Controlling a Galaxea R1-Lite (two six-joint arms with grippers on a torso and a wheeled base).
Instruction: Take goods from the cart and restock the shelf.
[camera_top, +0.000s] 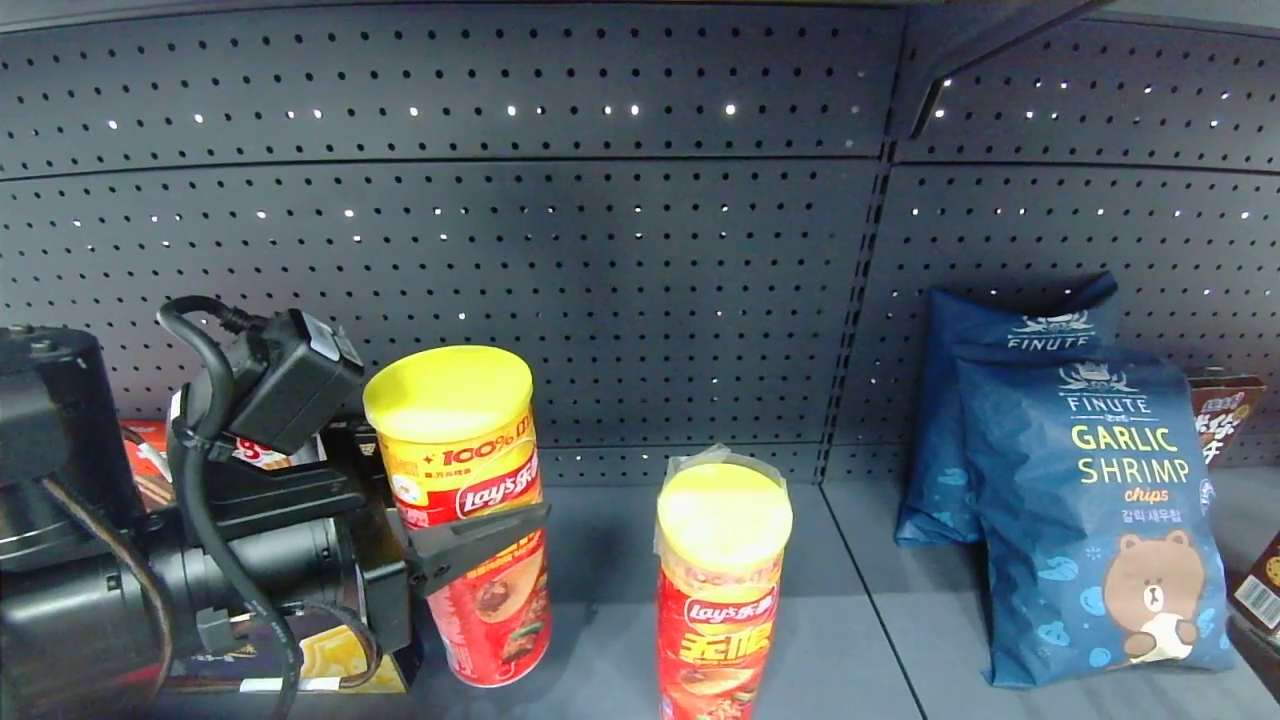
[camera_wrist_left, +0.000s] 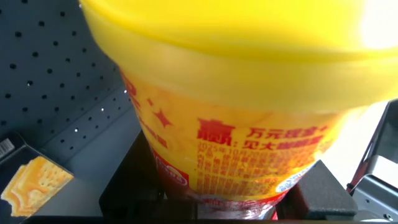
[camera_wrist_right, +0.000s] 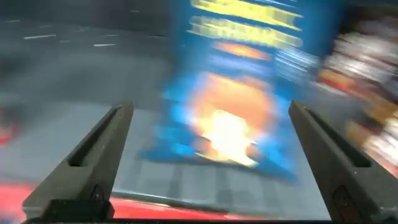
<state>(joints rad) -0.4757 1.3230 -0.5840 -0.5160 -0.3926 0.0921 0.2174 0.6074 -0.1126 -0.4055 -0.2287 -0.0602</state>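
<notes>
At the grey metal shelf's (camera_top: 620, 560) left end, the left tool (camera_top: 485, 540) is clenched around a tall red crisp can with a yellow lid (camera_top: 455, 440), which stands upright beside a matching can (camera_top: 722, 590). Releasing it seems to be what is left. The right tool (camera_wrist_right: 210, 112) is spread and empty.

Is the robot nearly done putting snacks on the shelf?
Partly. One chip can already stands on the shelf beside blue chip bags. The left gripper holds a second can there, not yet released. The right gripper is open, empty. How much stock remains, I cannot tell.
</notes>
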